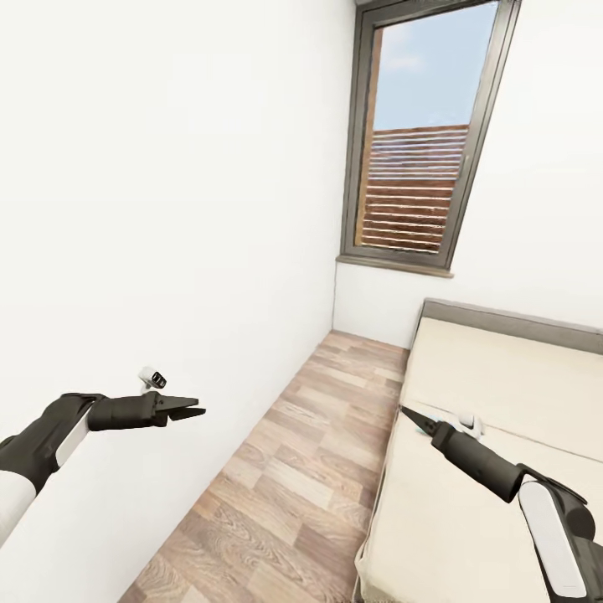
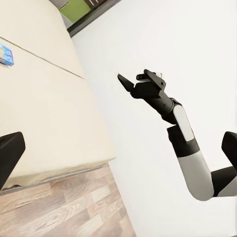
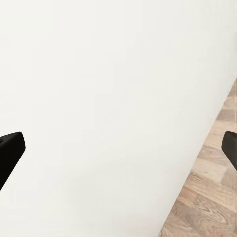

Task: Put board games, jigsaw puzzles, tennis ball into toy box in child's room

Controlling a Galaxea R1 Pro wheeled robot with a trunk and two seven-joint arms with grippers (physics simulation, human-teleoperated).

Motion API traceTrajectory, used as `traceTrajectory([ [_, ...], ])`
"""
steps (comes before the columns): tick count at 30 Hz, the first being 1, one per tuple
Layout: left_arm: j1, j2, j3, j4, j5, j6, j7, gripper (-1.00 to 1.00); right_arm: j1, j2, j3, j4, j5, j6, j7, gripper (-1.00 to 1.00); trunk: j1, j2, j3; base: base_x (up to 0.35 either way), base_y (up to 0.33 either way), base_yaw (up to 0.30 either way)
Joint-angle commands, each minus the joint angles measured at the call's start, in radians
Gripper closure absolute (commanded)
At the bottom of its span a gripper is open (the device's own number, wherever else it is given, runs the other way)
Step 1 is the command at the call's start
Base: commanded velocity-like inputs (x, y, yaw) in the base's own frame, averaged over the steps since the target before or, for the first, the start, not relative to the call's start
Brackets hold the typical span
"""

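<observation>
Bed runs long toward the window; we see wood floor between it and the white wall. On its mattress lies a small blue-cyan board game. Our left gripper and right gripper both hold their fingers apart, empty.

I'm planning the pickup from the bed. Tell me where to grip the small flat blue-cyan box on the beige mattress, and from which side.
Grip the small flat blue-cyan box across two opposite thin edges, coming straight down from above. It lies flat on the beige mattress, so only its edges offer a pinch, and nothing beside it blocks a descent.
</observation>
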Motion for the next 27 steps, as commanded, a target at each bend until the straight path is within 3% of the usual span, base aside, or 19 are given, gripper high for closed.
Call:
traceTrajectory([
  [1, -0.001, 0.002, -0.005, 0.000, 0.004, 0.011, -0.004, -1.00, -0.001, 0.000, -0.002, 0.000, -0.001, 0.007, 0.002, -1.00, 0.001, -0.002, -0.002, 0.000, 0.000, -0.273],
  [12, -0.001, 0.002, -0.005, 0.000, 0.004, 0.011, -0.004, -1.00, -0.001, 0.000, -0.030, 0.002, -0.001, 0.007, 0.002, -1.00, 0.001, -0.002, -0.002, 0.114, -0.004, -0.273],
  [20, -0.001, 0.002, -0.005, 0.000, 0.004, 0.010, -0.004, -1.00, -0.001, 0.000, -0.051, 0.022, -0.001, 0.008, 0.001, -1.00, 0.001, -0.002, -0.002, 0.249, -0.167, -0.273],
  [27, -0.001, 0.002, -0.005, 0.000, 0.004, 0.010, -0.004, -1.00, -0.001, 0.000, -0.058, 0.026, -0.001, 0.008, 0.000, -1.00, 0.001, -0.002, -0.002, 0.073, -0.049, -0.273],
])
